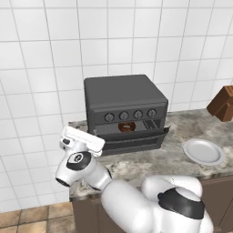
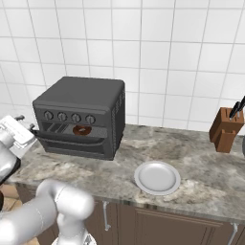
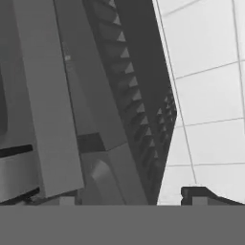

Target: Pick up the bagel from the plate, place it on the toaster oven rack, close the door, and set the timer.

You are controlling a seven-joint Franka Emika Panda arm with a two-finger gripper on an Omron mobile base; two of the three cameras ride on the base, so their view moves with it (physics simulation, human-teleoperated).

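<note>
Gripper (image 1: 68, 136) first, at the far left: we are watching it hanging off the bench's (image 1: 173, 157) left end, just beside the lower left corner of the toaster oven (image 1: 125, 98). In the hand view two dark fingertips (image 3: 198, 194) are standing well apart with nothing between them, so we are reading the gripper as spread and empty.

Moving right, the door (image 1: 134, 139) is lying dropped open, hinged low, its long edge running across the oven's front; it is stretching away to the gripper's right. We are judging that the coming move turns on this: the gripper is sitting at the door's left end and below its outer edge, so a lift from there looks natural.

Inside the oven, the bagel (image 1: 126, 127) is resting on the toaster oven rack (image 1: 148, 124).

Further right, the plate (image 1: 203, 151) is sitting bare on the bench, and a wooden knife block (image 1: 223, 103) is standing near the wall.
</note>
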